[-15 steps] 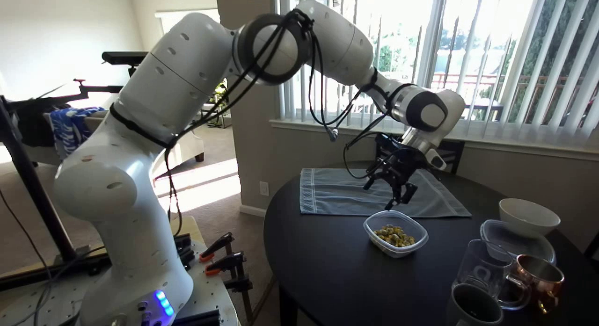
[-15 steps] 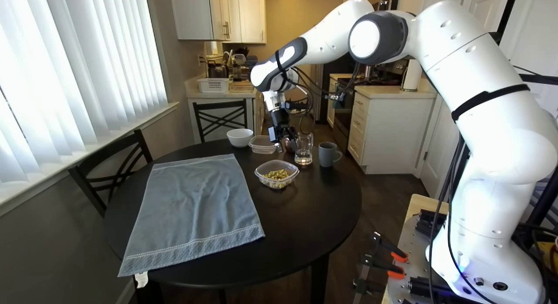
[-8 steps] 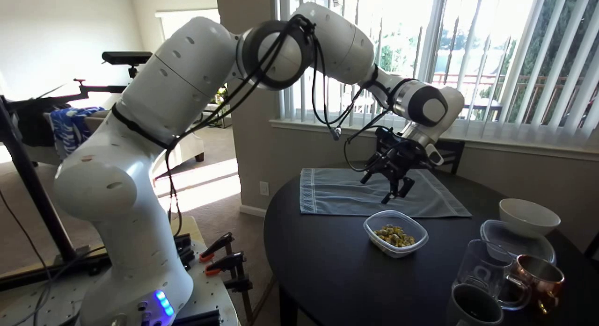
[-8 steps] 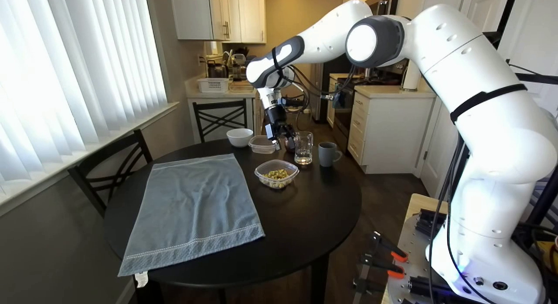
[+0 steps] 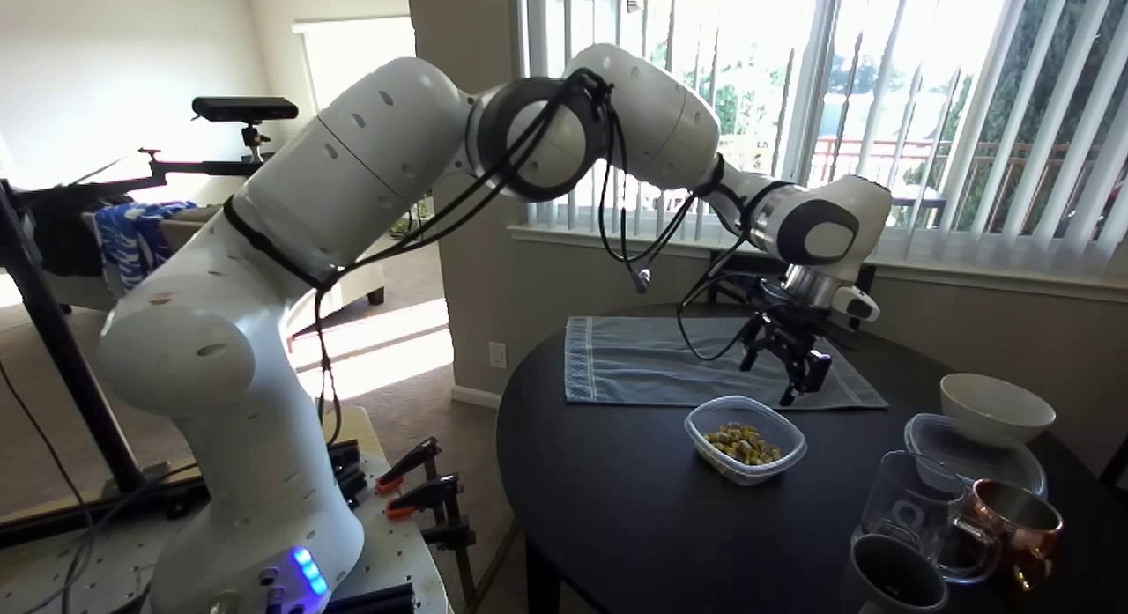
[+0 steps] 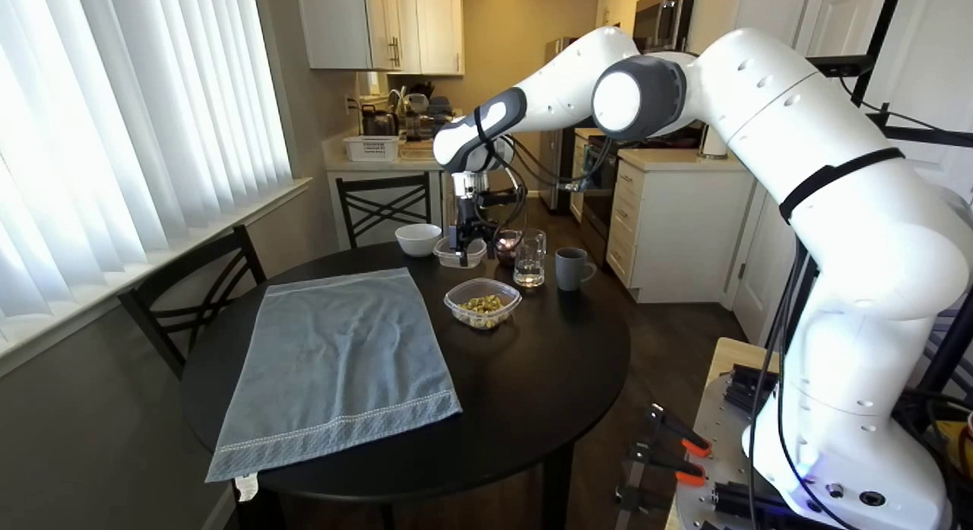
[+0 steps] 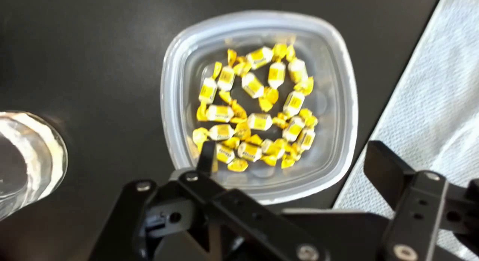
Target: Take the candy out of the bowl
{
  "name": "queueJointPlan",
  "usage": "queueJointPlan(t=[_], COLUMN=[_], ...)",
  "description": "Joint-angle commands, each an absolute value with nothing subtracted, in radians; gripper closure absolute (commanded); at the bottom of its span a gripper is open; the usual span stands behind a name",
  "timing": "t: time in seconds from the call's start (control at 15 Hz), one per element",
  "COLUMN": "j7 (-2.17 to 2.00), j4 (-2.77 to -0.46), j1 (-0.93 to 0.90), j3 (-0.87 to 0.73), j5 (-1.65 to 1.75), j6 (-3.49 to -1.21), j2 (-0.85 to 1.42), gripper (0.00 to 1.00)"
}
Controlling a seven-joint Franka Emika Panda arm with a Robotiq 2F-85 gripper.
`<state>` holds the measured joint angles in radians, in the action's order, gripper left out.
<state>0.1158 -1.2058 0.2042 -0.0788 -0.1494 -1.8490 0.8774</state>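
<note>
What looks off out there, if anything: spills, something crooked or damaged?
Nothing looks spilled: the wrapped candies sit inside the upright plastic container. Only mildly odd: at its tagged corner, the blue-gray towel appears to overhang the round table.

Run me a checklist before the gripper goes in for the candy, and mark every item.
1. Gripper open: ok; its fingers stand wide apart, holding nothing.
2. Candy in place: ok; the wrapped pieces lie inside the bowl.
3. Bowl upright on the table: ok in both exterior views.
4. Gripper centred on the candy: not ok, I'd judge; in the wrist view the heap sits left of the middle of the gap.
5. Glass mug apart from the bowl: ok in the wrist view.
6. Exact height above the candy: cannot tell.
</note>
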Motion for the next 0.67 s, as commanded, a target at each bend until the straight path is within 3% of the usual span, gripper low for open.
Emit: queueJointPlan(t=[0.0,0.4,0.6], j7=[0.003,-0.214,-0.220], j4=[-1.177,-1.282,-1.309], j1=[0.219,0.175,0.170], j3=[-0.091,-0.204,-0.226], j5=[-0.158,-0.087,-0.042], j6=[-2.035,-2.331,-2.323], j2=[0.950,0.950,0.947], gripper=[0.00,0.00,0.00])
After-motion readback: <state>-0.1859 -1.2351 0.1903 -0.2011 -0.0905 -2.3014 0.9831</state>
